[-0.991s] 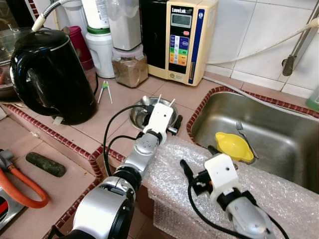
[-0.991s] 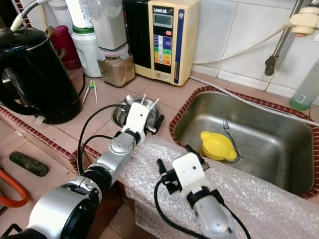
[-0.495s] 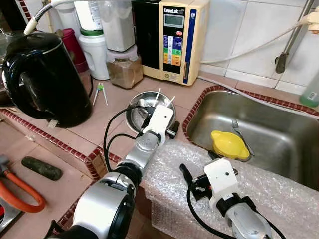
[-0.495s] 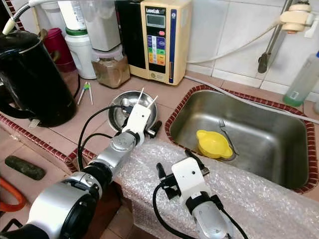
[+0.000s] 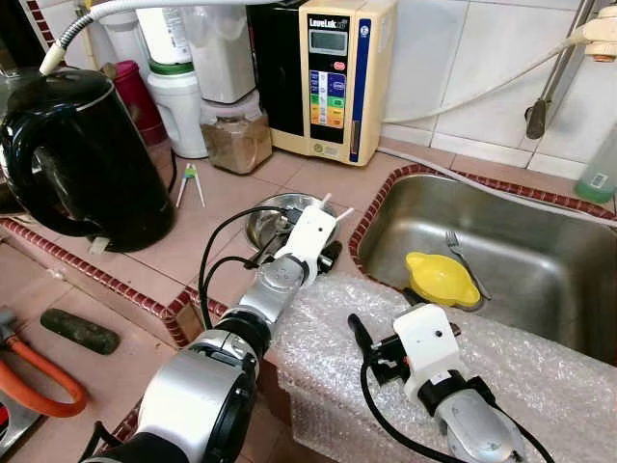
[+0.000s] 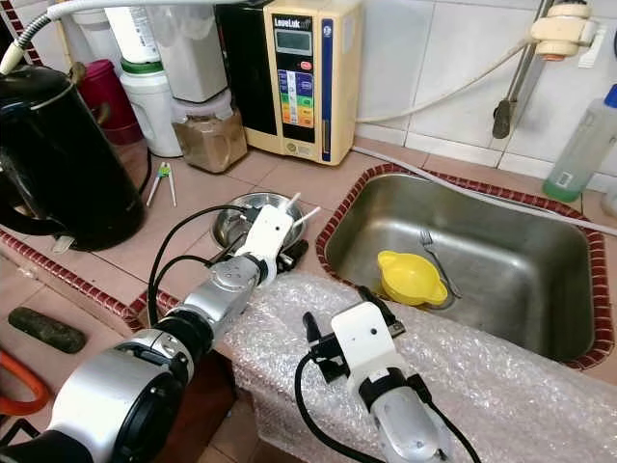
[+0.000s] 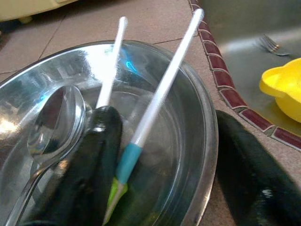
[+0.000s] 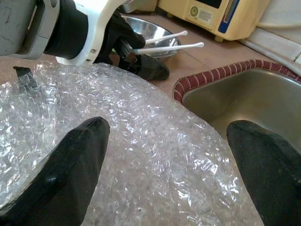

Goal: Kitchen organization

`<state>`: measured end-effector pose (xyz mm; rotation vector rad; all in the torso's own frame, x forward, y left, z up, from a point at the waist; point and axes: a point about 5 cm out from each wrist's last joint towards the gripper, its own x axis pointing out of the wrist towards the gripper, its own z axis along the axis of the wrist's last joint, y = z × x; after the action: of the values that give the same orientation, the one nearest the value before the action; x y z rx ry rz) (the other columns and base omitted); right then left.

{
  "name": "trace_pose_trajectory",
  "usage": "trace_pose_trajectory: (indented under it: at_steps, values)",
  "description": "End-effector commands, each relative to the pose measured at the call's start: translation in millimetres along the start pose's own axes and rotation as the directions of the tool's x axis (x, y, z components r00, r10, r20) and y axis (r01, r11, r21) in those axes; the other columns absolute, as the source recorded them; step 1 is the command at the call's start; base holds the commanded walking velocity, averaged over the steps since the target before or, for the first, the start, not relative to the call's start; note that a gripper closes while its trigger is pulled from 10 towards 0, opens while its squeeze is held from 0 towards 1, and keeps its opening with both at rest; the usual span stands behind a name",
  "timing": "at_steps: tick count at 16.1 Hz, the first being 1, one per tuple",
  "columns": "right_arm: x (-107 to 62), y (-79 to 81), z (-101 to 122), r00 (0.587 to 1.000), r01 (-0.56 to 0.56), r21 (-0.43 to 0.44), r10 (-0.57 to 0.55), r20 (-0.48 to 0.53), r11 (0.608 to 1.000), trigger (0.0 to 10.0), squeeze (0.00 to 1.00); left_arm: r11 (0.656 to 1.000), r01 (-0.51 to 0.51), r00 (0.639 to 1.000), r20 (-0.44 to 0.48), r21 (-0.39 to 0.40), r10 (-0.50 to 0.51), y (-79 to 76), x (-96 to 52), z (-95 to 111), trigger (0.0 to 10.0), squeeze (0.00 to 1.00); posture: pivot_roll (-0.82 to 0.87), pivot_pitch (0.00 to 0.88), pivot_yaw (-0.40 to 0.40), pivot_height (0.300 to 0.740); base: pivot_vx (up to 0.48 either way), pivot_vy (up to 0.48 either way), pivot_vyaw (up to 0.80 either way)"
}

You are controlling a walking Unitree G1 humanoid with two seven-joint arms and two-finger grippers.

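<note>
Left wrist view shows the left gripper [image 7: 160,165] reaching over a round stainless-steel bowl [image 7: 200,141], one black finger [image 7: 94,160] down inside the bowl and the other outside its rim, so the jaws stand spread with the bowl's wall between them. Two white plastic chopsticks [image 7: 162,89] with blue-and-green ends lie against the inner finger and slant up past the bowl's rim; whether the fingers truly pinch them cannot be told. Two metal spoons rest in the bowl beside that finger. In the left eye view the left arm stretches forward from the robot's body, its white wrist tilted down onto the bowl, which sits on the tiled counter [image 5: 222,207] just beside the steel sink [image 5: 540,246]. The right gripper [image 8: 171,155] hovers with its two fingers wide apart, holding nothing, over a sheet of clear bubble wrap [image 8: 155,146] draped on the counter's front edge; the right arm is bent low in front of the sink. In the sink lie one yellow plastic bowl [image 5: 442,280] and one metal fork [image 5: 461,253]. Further out stand one black electric kettle [image 5: 87,154] and one cream wall-style water unit [image 5: 337,68] with coloured buttons.
</note>
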<state>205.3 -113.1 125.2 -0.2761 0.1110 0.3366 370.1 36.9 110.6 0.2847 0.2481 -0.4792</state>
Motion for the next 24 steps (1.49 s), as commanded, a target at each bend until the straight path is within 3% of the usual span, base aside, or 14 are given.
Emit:
trace_pose_trajectory:
  at_steps: [1, 6, 9, 10, 11, 12, 13, 17, 18, 19, 22, 23, 24]
  values:
    - [0.4, 0.0, 3, 1.000, 0.004, -0.001, -0.004, 0.014, 1.000, 10.0, 0.00, 1.000, 0.031, 0.999, -0.042, -0.002, -0.031, -3.0, 0.0, -5, 0.0, 0.00, -0.19, 0.006, 0.089, 0.740, 0.000, 0.000, 0.00]
    - [2.5, 0.0, 4, 1.000, 0.007, 0.001, -0.007, 0.018, 1.000, 10.0, 0.00, 0.999, 0.036, 0.999, -0.029, 0.004, -0.036, -0.2, -0.3, -3, 0.0, 0.00, -0.18, 0.000, 0.094, 0.740, 0.000, 0.000, 0.00]
    - [4.3, -0.6, 3, 1.000, 0.010, 0.001, -0.010, 0.020, 1.000, 10.0, 0.00, 0.996, 0.069, 0.998, 0.002, -0.055, -0.069, -0.6, -1.1, -2, 0.0, 0.00, -0.17, 0.000, 0.093, 0.740, 0.000, 0.000, 0.00]
    - [5.0, -0.3, 3, 1.000, 0.008, 0.002, -0.008, 0.021, 1.000, 10.0, 0.00, 0.996, 0.074, 0.997, 0.027, -0.042, -0.073, -0.1, -1.3, 0, 4.8, 0.00, -0.17, 0.000, 0.091, 0.740, 0.000, 0.000, 0.00]
    - [5.1, -0.4, 3, 1.000, 0.008, 0.002, -0.008, 0.021, 1.000, 10.0, 0.00, 0.996, 0.076, 0.997, 0.034, -0.041, -0.075, -0.1, -1.4, 1, 4.8, 0.00, -0.17, 0.000, 0.090, 0.740, 0.000, 0.000, 0.00]
    - [5.9, -0.7, 3, 1.000, 0.007, 0.001, -0.007, 0.022, 1.000, 10.0, 0.00, 0.996, 0.069, 0.997, 0.048, -0.058, -0.067, 0.9, -1.7, 1, 4.2, 0.00, -0.17, 0.000, 0.090, 0.740, 0.000, 0.000, 0.00]
    - [6.8, -1.7, 3, 1.000, 0.008, 0.000, -0.008, 0.024, 1.000, 10.0, 0.00, 0.996, 0.053, 0.997, 0.067, -0.072, -0.048, 3.4, -2.6, 0, 0.0, 0.00, -0.16, 0.000, 0.088, 0.740, 0.000, 0.000, 0.00]
    - [7.7, -0.9, 2, 1.000, 0.005, 0.003, -0.005, 0.024, 1.000, 10.0, 0.00, 0.992, 0.048, 0.985, 0.169, -0.115, -0.028, 5.6, -4.3, 8, 0.0, 0.00, -0.16, 0.000, 0.087, 0.740, 0.000, 0.000, 0.00]
    - [8.0, -0.6, 2, 1.000, 0.004, 0.004, -0.004, 0.023, 1.000, 10.0, 0.00, 0.992, 0.072, 0.985, 0.163, -0.106, -0.054, 2.0, -4.5, 6, 6.5, 0.00, -0.16, 0.000, 0.088, 0.740, 0.000, 0.000, 0.00]
    - [8.1, -0.6, 2, 1.000, 0.004, 0.005, -0.004, 0.023, 1.000, 10.0, 0.00, 0.993, 0.082, 0.987, 0.147, -0.084, -0.070, -1.1, -4.7, 2, 10.0, 0.00, -0.15, 0.000, 0.088, 0.740, 0.000, 0.000, 0.00]
    - [8.6, -1.0, 1, 1.000, 0.002, 0.004, -0.002, 0.023, 1.000, 10.0, 0.00, 0.991, 0.102, 0.986, 0.142, -0.086, -0.089, -5.4, -5.4, -2, 10.0, 0.00, -0.15, 0.000, 0.083, 0.740, 0.000, 0.000, 0.00]
    - [8.8, -1.2, 1, 1.000, 0.001, 0.004, -0.001, 0.022, 1.000, 10.0, 0.00, 0.990, 0.105, 0.985, 0.147, -0.091, -0.091, -6.1, -5.6, -2, 7.0, 0.00, -0.15, 0.000, 0.081, 0.740, 0.000, 0.000, 0.00]
    - [9.0, -1.2, 0, 1.000, -0.001, 0.004, 0.001, 0.021, 1.000, 10.0, 0.00, 0.989, 0.116, 0.985, 0.139, -0.088, -0.103, -7.8, -5.8, -5, 9.2, 0.00, -0.15, 0.000, 0.079, 0.740, 0.000, 0.000, 0.00]
